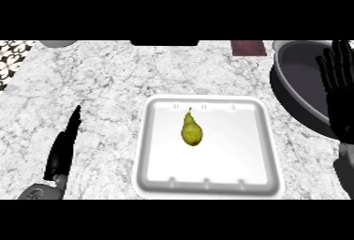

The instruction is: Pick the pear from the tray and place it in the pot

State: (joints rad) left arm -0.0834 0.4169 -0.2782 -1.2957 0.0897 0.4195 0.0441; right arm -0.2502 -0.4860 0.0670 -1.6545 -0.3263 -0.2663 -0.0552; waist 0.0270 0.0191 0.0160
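Nearest, at lower left, left hand [63, 149] edge-on over the counter [97, 84], fingers straight, holding nothing. In the middle, white tray [153, 180] with pear [191, 131] lying inside, stem pointing away, untouched. At right, right hand [340, 84] open, fingers up, empty, over the dark pot [298, 70]. Farther back, a maroon square [247, 48]. Grasp not yet begun, by the look of it; next, reach for the pear.

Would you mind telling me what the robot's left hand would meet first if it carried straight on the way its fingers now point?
Probably nothing nearby: the black left hand points up the view over bare speckled grey counter, left of the white tray. The way looks free to the far edge, though its height is unclear.
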